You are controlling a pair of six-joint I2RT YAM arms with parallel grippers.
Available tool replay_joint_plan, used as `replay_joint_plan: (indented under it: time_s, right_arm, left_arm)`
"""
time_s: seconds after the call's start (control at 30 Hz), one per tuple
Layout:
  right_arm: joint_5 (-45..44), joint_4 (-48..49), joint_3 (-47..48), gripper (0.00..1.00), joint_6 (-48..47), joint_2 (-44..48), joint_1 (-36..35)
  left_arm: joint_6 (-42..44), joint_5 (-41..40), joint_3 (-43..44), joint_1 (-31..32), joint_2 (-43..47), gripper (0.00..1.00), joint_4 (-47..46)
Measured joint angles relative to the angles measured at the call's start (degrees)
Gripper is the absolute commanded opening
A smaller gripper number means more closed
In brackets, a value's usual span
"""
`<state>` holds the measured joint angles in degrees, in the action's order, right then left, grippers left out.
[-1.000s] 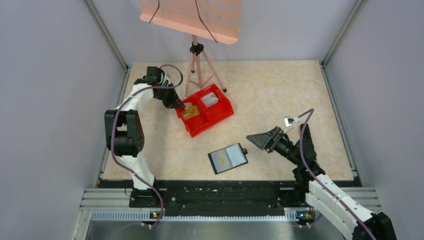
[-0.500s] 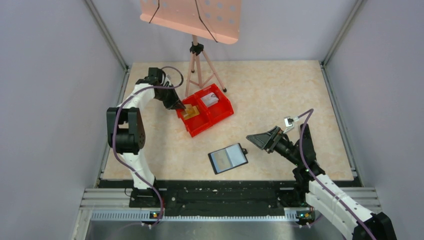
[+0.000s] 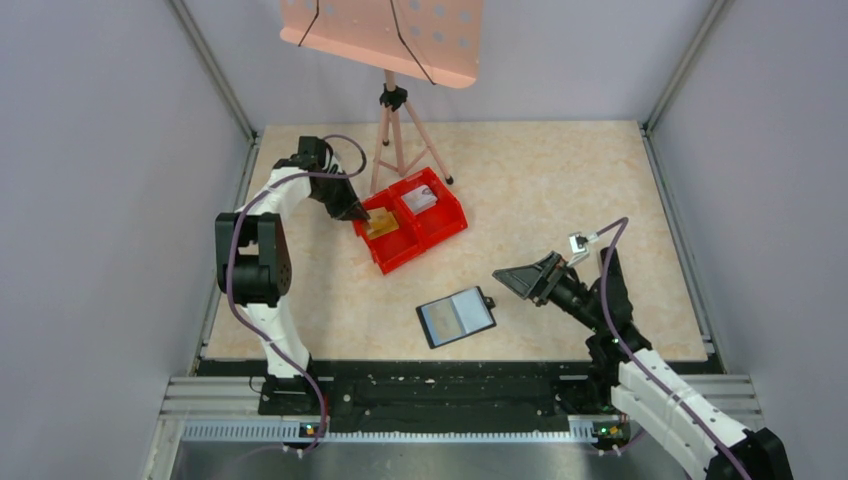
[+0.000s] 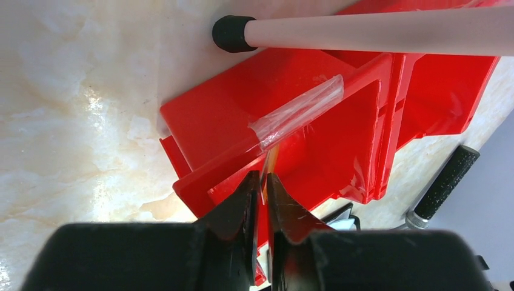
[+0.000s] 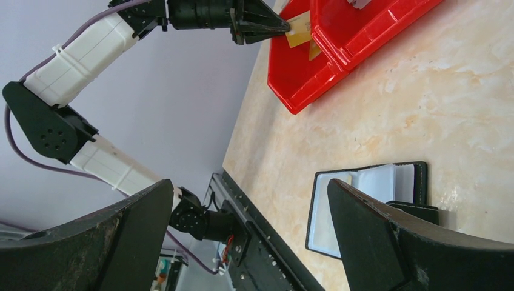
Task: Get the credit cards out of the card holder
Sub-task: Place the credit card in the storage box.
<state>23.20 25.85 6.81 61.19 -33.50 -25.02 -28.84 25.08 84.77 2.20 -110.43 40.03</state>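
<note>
The left jaws pinched a thin tan-gold card (image 4: 270, 167) edge-on over the glossy red plastic bin (image 4: 206, 115). Letting it drop into that compartment looked like the next move. The flat black card holder (image 3: 456, 316) lay open on the marbled counter (image 3: 560, 180), with the right jaws spread wide just beside it.

Beige marbled table (image 3: 560, 190) enclosed by pale lilac walls (image 3: 100, 200).

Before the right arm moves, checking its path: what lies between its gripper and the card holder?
Nothing but bare table, by the top view; the right gripper is open, right of the card holder.
</note>
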Motion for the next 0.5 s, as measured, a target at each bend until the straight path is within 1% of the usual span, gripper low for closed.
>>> replay_joint_plan:
  time_s: [0.5]
  right_arm:
    - [-0.26, -3.21, 0.90, 0.97, -0.96, 1.09, 0.00]
  left_arm:
    - [-0.02, -0.76, 1.88, 0.00, -0.13, 0.21, -0.15]
